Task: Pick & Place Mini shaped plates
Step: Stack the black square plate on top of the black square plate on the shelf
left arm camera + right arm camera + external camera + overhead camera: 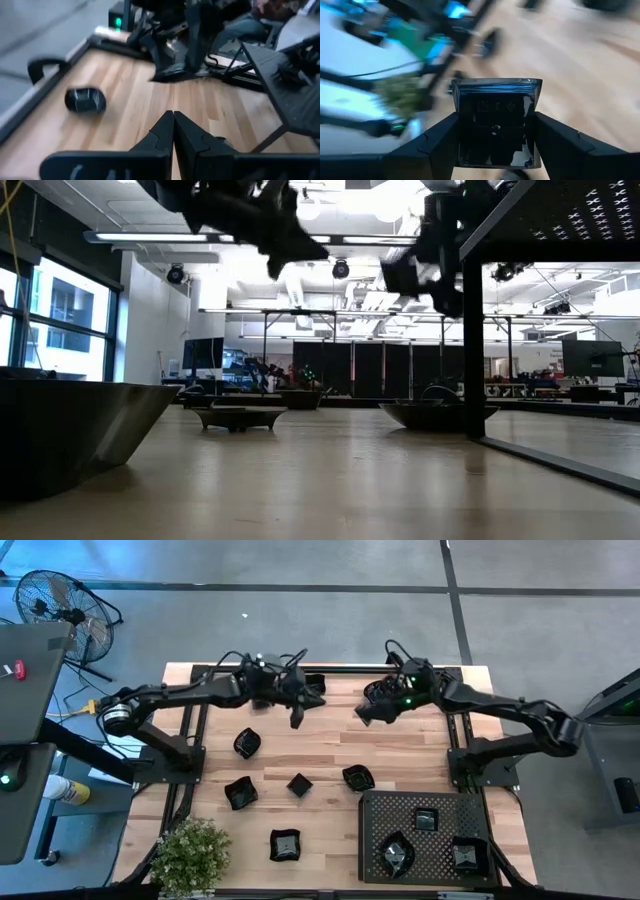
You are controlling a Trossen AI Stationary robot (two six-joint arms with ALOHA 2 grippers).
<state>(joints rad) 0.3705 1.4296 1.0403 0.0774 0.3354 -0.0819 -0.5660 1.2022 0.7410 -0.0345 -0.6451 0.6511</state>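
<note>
On the wooden counter (320, 755) in a big open hall, the right end effector (366, 712) clamps a square plate (496, 122) above the far side, the left end effector (296, 720) is together.

surface: pale wooden slatted table (320, 755) | loose on it: five small glossy black dishes (247, 743), scattered mid-table | near right corner: large black perforated rectangular tray (378, 815), raised above the wood on legs | near left corner: small green potted plant (190, 855)

left end effector (296, 720) shut, right end effector (366, 713) gripping, both raised
</note>
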